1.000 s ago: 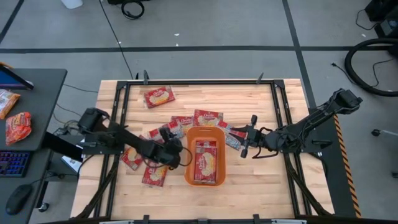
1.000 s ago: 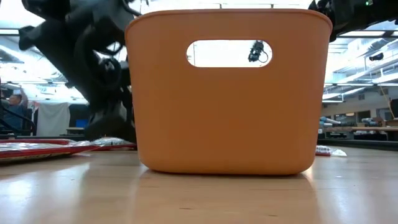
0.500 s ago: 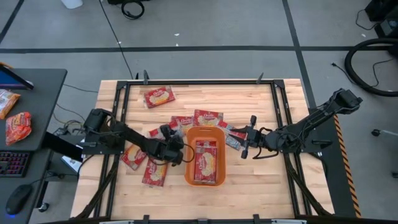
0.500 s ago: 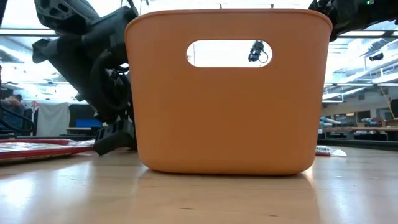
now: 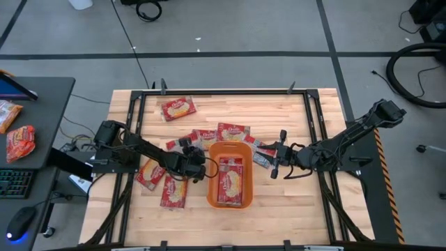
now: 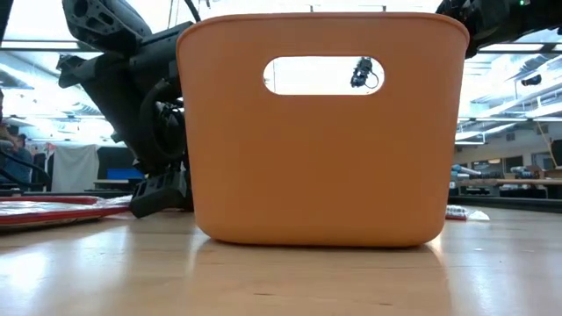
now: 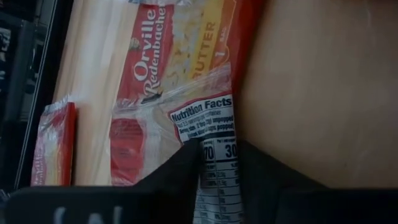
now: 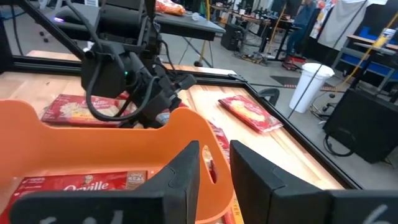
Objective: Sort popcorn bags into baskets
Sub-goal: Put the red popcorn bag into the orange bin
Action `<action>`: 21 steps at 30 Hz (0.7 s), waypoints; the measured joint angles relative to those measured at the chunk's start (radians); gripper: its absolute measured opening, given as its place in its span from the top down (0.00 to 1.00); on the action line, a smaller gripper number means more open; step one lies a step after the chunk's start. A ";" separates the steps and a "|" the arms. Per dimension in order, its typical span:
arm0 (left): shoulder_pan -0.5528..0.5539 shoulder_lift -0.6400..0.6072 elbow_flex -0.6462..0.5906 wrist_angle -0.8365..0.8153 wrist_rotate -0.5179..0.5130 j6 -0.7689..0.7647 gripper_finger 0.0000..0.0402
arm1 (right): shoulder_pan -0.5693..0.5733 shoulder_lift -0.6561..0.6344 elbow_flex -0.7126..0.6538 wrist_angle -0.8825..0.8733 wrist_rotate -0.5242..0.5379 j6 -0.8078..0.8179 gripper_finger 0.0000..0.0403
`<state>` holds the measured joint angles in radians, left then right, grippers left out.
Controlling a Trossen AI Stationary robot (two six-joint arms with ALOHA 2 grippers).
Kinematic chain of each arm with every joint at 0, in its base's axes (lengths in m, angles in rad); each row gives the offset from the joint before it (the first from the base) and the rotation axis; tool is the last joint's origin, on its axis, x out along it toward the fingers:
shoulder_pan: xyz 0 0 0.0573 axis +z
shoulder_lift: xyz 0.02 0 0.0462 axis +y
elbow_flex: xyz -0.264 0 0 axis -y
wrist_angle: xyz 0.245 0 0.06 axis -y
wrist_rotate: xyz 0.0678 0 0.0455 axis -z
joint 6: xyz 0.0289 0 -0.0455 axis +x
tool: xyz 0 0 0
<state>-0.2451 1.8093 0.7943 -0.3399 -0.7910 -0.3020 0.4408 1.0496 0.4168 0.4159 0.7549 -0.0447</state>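
The orange basket point(image 5: 230, 145) stands mid-table with a red popcorn bag point(image 5: 231, 180) lying inside. Several more bags lie flat on the wood around it, for instance one point(image 5: 179, 108) at the far left and one point(image 5: 173, 189) at the near left. My left gripper point(image 5: 200, 169) is low beside the basket's left wall point(image 7: 311, 93), closing on a bag point(image 7: 180, 62). My right gripper point(image 5: 273, 162) hovers at the basket's right far corner point(image 8: 93, 134). Its fingers stand a narrow gap apart and hold nothing. My left gripper is closing on one short end of the popcorn bag, at the strip with the nutrition panel point(image 7: 208, 127), with its two fingers. The fingers point(image 6: 162, 195) reach down to the table top. The rest of the bag lies flat on the wood alongside the basket's wall.
Black frame rails point(image 5: 132, 125) run along the table's sides. A side desk point(image 5: 28, 132) with a keyboard and snack packets stands to the left. Bare wood lies toward the near edge point(image 5: 279, 216). People and benches show in the room beyond.
My left gripper has drawn a little toward the table's far edge and come down to the table top beside the basket's left wall, where it has settled. The right arm has kept still.
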 joint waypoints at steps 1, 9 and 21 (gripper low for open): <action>0.000 -0.006 -0.001 -0.005 0.001 0.000 0.77 | 0.000 0.000 0.000 -0.001 -0.001 0.000 0.77; 0.005 -0.089 -0.005 -0.106 0.018 0.004 0.87 | 0.000 0.000 0.000 -0.012 -0.001 0.008 0.77; 0.008 -0.265 -0.005 -0.215 0.081 -0.001 0.97 | 0.000 0.000 0.001 -0.019 0.000 0.012 0.77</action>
<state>-0.2375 1.5446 0.7898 -0.5553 -0.7101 -0.3035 0.4408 1.0500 0.4175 0.3973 0.7546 -0.0326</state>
